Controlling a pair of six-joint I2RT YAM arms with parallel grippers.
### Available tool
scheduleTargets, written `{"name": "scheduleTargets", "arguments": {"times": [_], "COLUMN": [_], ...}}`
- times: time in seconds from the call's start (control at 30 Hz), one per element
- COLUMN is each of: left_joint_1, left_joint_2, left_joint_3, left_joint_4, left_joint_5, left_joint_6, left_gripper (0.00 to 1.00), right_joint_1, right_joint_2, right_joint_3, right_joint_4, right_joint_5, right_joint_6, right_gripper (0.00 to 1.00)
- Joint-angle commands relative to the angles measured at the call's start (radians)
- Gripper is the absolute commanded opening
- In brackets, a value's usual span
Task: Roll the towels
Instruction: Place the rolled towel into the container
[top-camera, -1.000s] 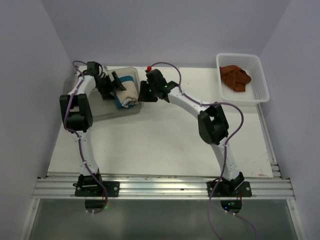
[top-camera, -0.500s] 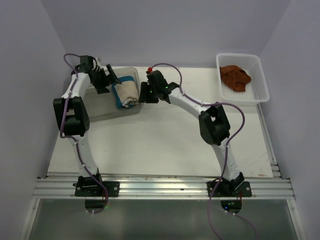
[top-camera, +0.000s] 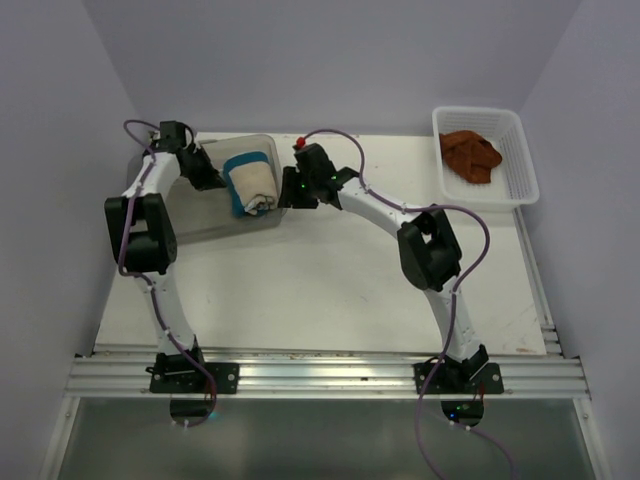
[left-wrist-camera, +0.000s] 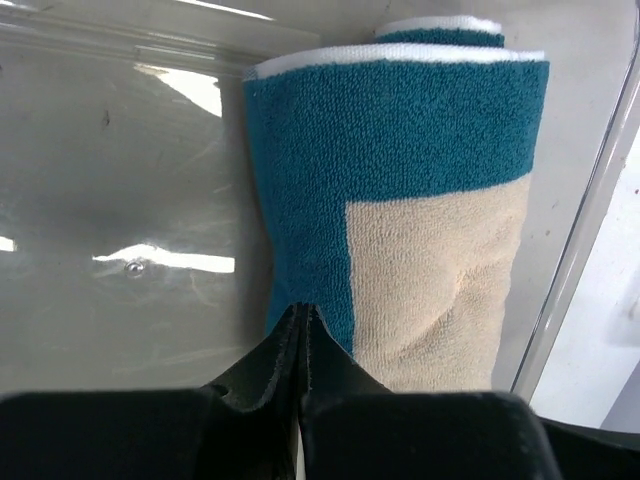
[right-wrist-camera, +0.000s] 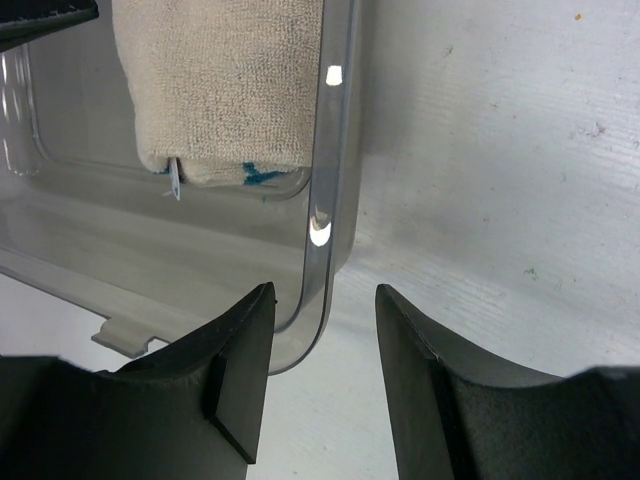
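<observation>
Inside, the cream towel (top-camera: 252, 183) lay rolled up in the clear bin (top-camera: 208, 228) at the far left of the table (top-camera: 330, 290), its blue band facing the back wall and the roll close against the bin's right side. In the right wrist view a scrap of blue print showed at the roll's near end (right-wrist-camera: 215, 90), too little of it to read. The left gripper (top-camera: 203, 171) was clenched, finger against finger, with its tips right at the roll's blue edge (left-wrist-camera: 300, 200). That arm stood up the left edge of the table, its elbow folded near the bin, its wrist turned right over the bin's far left corner. The right gripper (right-wrist-camera: 325, 300) was released, its fingers (right-wrist-camera: 240, 370) apart with the bin's right wall (right-wrist-camera: 322, 215) showing between them. That arm stretched from its elbow leftward across the table. Well apart, the brown towel (top-camera: 471, 155) sat crumpled in the white basket (top-camera: 524, 178) at the far right corner.
</observation>
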Motion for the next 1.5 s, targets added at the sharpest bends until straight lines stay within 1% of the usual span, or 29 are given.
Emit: {"name": "scheduleTargets", "arguments": {"times": [0.0,0.2,0.53,0.7,0.8,0.87,1.03,1.1,1.17,1.2,1.23,1.33,1.47], "left_joint_1": [0.007,-0.019,-0.047,-0.065,-0.067,-0.067,-0.067,-0.067,-0.067,-0.067,-0.067,-0.065,-0.065], "left_joint_2": [0.042,0.166,0.212,0.284,0.319,0.339,0.335,0.324,0.306,0.298,0.289,0.284,0.284], "left_joint_3": [0.029,0.149,0.186,0.299,0.348,0.39,0.359,0.335,0.298,0.289,0.276,0.287,0.321], "left_joint_4": [0.069,0.022,0.052,0.014,-0.004,-0.047,-0.084,-0.087,-0.087,-0.084,-0.081,-0.099,-0.141], "left_joint_5": [0.015,0.038,0.094,0.12,0.118,0.103,0.077,0.065,0.049,0.039,0.031,-0.007,-0.095], "left_joint_6": [-0.028,-0.013,-0.007,0.01,0.013,0.028,0.055,0.059,0.067,0.068,0.073,0.079,0.094], "left_gripper": [0.0,0.0,0.0,0.0,0.04,0.05,0.07,0.11,0.18,0.22,0.28,0.38,0.42], "right_joint_1": [0.001,0.003,0.009,0.018,0.02,0.023,0.021,0.023,0.021,0.023,0.021,0.021,0.021], "right_joint_2": [-0.083,-0.091,-0.037,-0.036,-0.042,-0.048,-0.057,-0.062,-0.067,-0.067,-0.068,-0.079,-0.096], "right_joint_3": [-0.018,-0.034,0.032,0.043,0.04,0.035,0.037,0.037,0.035,0.032,0.032,0.018,-0.003], "right_joint_4": [0.033,0.041,0.009,0.0,0.0,-0.003,-0.002,0.0,0.001,0.003,0.003,0.007,0.009], "right_joint_5": [0.004,0.004,-0.032,-0.03,-0.027,-0.026,-0.018,-0.016,-0.015,-0.013,-0.015,-0.013,0.003], "right_joint_6": [-0.004,-0.004,-0.016,-0.017,-0.019,-0.019,-0.016,-0.014,-0.014,-0.014,-0.014,-0.013,-0.014], "right_gripper": [0.49,0.49,0.49,0.49,0.49,0.49,0.49,0.49,0.5,0.5,0.49,0.5,0.5]}}
